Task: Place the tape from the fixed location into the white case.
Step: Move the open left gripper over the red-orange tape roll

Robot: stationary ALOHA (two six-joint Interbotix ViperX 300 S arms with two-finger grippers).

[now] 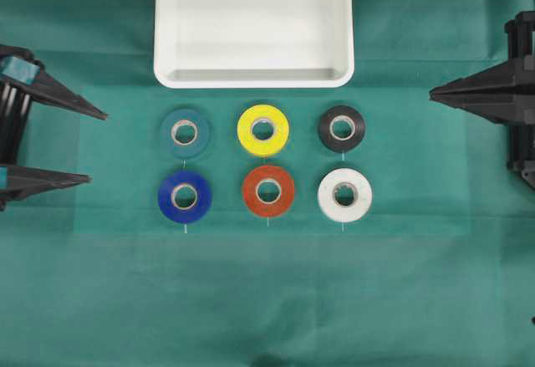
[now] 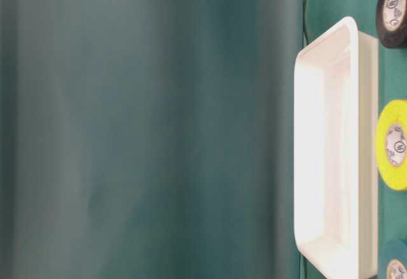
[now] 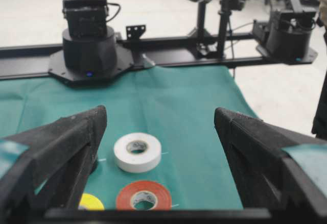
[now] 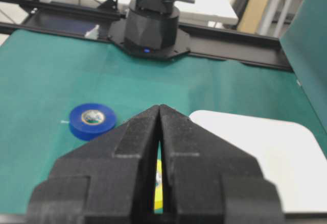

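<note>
The red-orange tape lies flat in the middle of the front row of rolls; the left wrist view shows the tape low between the jaws, nearer than the white roll. The white case sits behind the rolls at the back, empty, and in the table-level view the white case stands at the right. My left gripper waits at the table's left edge, open wide, holding nothing. At the right edge my right gripper has its jaws together and empty; in its own view the right gripper points toward the rolls.
Around the tape lie a teal roll, a yellow roll, a black roll, a dark blue roll and a white roll. Green cloth covers the table. The arm bases stand beyond the cloth's ends.
</note>
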